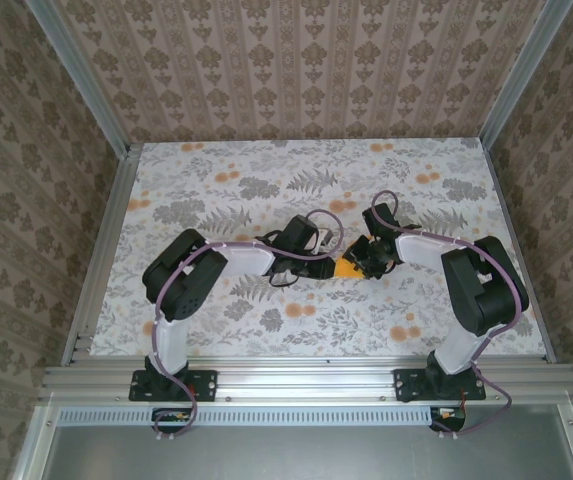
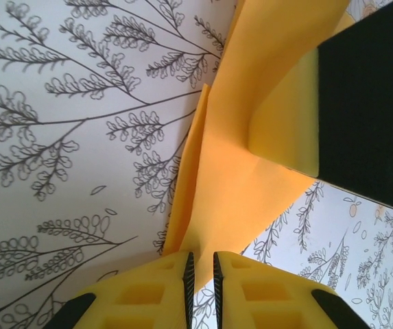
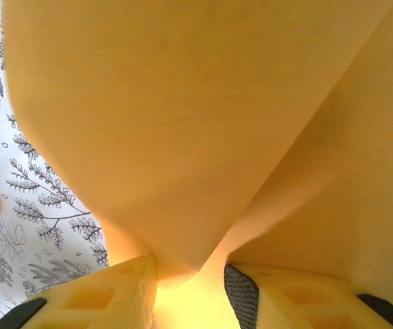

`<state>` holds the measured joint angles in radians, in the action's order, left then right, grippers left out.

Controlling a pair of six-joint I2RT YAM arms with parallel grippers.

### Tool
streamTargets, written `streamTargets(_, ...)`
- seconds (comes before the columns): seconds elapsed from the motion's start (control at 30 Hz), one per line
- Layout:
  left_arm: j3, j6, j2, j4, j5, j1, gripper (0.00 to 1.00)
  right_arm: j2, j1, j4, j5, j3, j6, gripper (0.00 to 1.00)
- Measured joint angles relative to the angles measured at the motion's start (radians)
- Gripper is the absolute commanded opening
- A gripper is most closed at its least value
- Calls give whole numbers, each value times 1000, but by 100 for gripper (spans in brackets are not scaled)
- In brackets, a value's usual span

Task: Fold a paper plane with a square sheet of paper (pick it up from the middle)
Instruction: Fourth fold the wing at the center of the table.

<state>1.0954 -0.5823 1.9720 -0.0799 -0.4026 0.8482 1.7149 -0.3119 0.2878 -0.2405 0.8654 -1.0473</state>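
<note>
Floral-printed tabletop (image 1: 266, 180), patterned walls (image 1: 296, 70) behind. Item: orange paper sheet (image 2: 230, 171), folded, spanning between my two grippers. Left gripper (image 2: 201, 264): fingers nearly together, at the sheet's near end, not yet pinching it. Right gripper (image 3: 189, 274): fingers partly apart, a fold dipping between them; whether they clamp it, I cannot tell.

Thin bright-orange paper sheet (image 1: 347, 268): plain, creased, folded into overlapping flaps. Position: mid-table, slightly right of centre. Left wrist view: the sheet (image 2: 227, 171) is narrow at its near end, which lies at the slightly open fingers of the left gripper (image 2: 200, 264), not yet pinched, and widens away from them. Right wrist view: a broad, curved flap (image 3: 182, 123).
</note>
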Motion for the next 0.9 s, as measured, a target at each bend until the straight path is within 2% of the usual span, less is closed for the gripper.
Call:
streamTargets(0.5, 47, 11, 21, 80, 3, -5, 10, -1, 0, 8, -10, 11, 32, 43)
streamTargets(0.67, 69, 23, 27, 117, 4, -4, 8, -23, 0, 7, -19, 14, 80, 46)
streamTargets(0.9, 116, 49, 43, 179, 15, 8, 6, -126, 28, 28, -22, -41, 138, 46)
